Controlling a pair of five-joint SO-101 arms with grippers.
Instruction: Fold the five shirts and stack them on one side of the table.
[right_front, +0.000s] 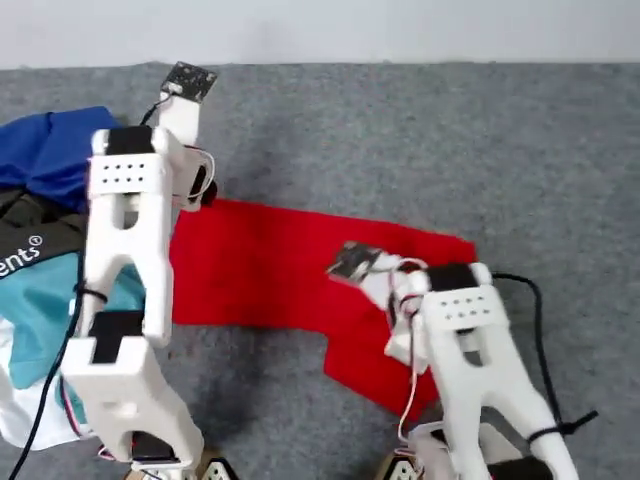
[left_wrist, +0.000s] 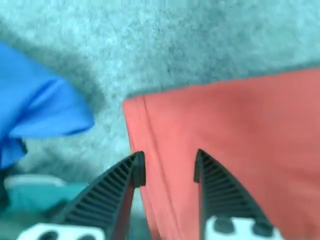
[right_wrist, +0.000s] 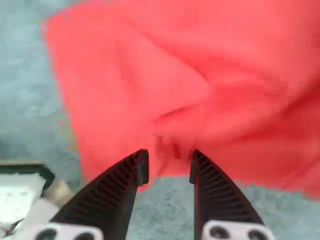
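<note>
Red shirt (right_front: 270, 270) looks soft, light, floppy | left gripper (left_wrist: 167, 167) spread astride hem | right gripper (right_wrist: 167, 165) spread at edge | best pinch edges

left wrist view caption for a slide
Open left end effector over the edge of the red shirt, blue shirt nearby

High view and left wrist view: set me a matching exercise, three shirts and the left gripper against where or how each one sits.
Things:
1. red shirt
2. blue shirt
3. teal shirt
4. left gripper

Places or states:
a. at the left edge, near side
b. spread out in the middle of the table
c. open over a red hem corner
d. bunched at the left edge, far side

Pairs: 1-b, 2-d, 3-a, 4-c.
</note>
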